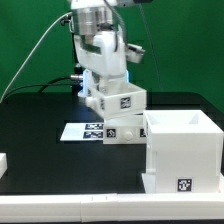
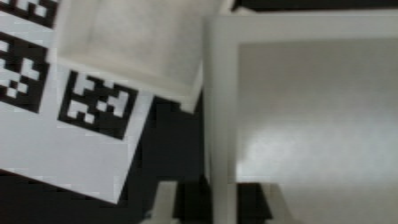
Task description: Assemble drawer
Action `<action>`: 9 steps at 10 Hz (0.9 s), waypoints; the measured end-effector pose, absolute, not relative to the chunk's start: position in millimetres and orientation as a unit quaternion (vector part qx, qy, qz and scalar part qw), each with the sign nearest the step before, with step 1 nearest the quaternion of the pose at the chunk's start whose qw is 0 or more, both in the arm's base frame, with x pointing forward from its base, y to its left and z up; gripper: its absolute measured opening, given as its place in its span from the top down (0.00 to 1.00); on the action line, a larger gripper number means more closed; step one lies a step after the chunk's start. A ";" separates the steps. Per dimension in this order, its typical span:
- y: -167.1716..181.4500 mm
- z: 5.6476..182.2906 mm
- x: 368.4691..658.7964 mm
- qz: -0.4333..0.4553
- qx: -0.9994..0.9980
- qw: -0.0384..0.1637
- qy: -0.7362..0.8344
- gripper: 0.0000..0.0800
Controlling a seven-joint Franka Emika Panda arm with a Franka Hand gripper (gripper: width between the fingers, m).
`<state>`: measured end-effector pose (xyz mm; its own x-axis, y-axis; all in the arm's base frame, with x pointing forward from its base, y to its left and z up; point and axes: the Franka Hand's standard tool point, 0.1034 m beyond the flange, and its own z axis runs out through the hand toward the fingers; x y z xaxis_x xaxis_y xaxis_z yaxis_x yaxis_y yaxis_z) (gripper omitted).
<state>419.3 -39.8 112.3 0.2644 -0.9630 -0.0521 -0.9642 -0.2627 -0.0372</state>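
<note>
My gripper (image 1: 108, 88) reaches down at the middle of the exterior view onto a small white open drawer box (image 1: 122, 104) with tags on its sides. In the wrist view my gripper (image 2: 217, 206) straddles one thin wall (image 2: 221, 110) of this box, one finger on each side, and seems shut on it. The box's pale inside (image 2: 311, 120) lies beside that wall. A larger white open housing (image 1: 182, 150) stands to the exterior view's right, close to the small box.
The marker board (image 1: 84, 131) lies flat on the black table beside the small box, and shows in the wrist view (image 2: 71, 100). A second white open drawer box overlaps it there. A small white part (image 1: 3, 161) sits at the exterior view's left edge.
</note>
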 end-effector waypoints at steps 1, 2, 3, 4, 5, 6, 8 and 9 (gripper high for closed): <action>-44.1 103.5 418.4 0.007 -0.771 0.030 0.637 0.95; -41.3 103.0 417.9 0.011 -0.754 0.030 0.656 0.95; -40.2 102.7 418.0 0.013 -0.738 0.031 0.674 0.95; -39.0 102.2 417.7 0.016 -0.711 0.033 0.702 0.95; -37.5 101.9 417.6 0.018 -0.686 0.034 0.726 0.95; -41.1 100.7 422.4 0.021 -0.668 0.039 0.743 0.95; -62.2 88.8 463.0 0.011 -0.665 0.039 0.746 0.95; -58.2 86.7 481.6 0.007 -0.677 0.037 0.735 0.95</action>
<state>481.6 -58.2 86.7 -0.0804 -0.9946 -0.0650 -0.9957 0.0831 -0.0397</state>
